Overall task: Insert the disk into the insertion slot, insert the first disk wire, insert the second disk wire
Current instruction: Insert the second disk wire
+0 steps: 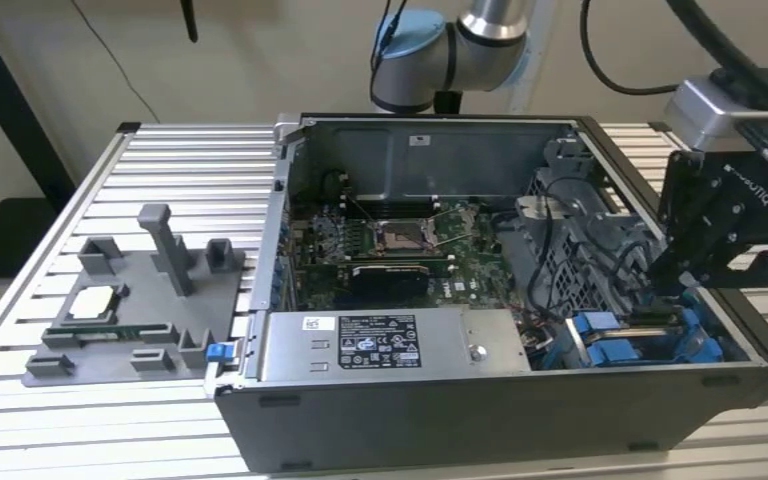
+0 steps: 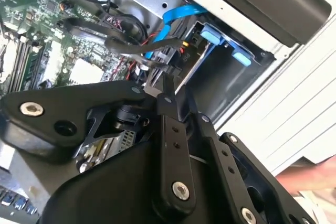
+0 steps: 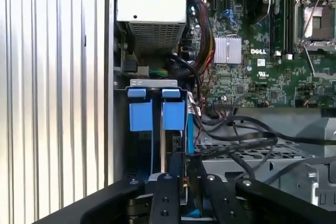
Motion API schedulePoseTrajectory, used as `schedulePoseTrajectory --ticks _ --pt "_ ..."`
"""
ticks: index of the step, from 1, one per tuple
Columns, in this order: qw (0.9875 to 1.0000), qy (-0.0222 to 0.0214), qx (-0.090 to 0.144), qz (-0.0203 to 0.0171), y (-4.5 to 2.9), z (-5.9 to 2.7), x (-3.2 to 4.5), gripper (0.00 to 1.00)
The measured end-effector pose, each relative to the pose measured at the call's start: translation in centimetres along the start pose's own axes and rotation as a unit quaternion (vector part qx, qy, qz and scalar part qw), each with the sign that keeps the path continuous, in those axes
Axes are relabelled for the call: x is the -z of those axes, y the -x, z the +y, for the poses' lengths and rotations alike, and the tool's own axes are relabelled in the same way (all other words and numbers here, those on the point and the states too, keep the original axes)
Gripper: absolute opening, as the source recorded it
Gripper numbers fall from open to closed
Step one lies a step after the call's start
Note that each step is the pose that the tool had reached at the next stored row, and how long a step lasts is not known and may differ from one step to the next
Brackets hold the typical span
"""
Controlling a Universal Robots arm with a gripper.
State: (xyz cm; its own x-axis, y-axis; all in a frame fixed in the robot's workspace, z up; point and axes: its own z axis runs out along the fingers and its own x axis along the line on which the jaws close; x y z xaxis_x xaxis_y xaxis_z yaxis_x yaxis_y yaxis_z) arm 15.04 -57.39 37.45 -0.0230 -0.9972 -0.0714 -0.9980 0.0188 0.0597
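Hovering end effector (image 1: 667, 285) at insertion slot (image 3: 157, 145) (hand (image 2: 310, 177) nearby)

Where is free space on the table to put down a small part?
The ribbed table is bare behind the grey fixture, and in front of it. Inside the computer case it is crowded, especially where the gripper meets the cables.

power-supply sticker (image 1: 377, 343): print illegible | motherboard logo (image 3: 256, 52): white lettering

Grey fixture tray (image 1: 91, 362) beside motherboard (image 1: 398, 245)
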Motion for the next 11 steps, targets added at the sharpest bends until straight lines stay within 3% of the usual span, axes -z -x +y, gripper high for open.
schedulePoseTrajectory --ticks 3,11 --pt "1.0000 0.0000 0.000 -0.0001 0.08 0.06 1.09 1.00" --pt "1.0000 0.0000 0.000 -0.0002 0.08 0.07 1.17 1.00"
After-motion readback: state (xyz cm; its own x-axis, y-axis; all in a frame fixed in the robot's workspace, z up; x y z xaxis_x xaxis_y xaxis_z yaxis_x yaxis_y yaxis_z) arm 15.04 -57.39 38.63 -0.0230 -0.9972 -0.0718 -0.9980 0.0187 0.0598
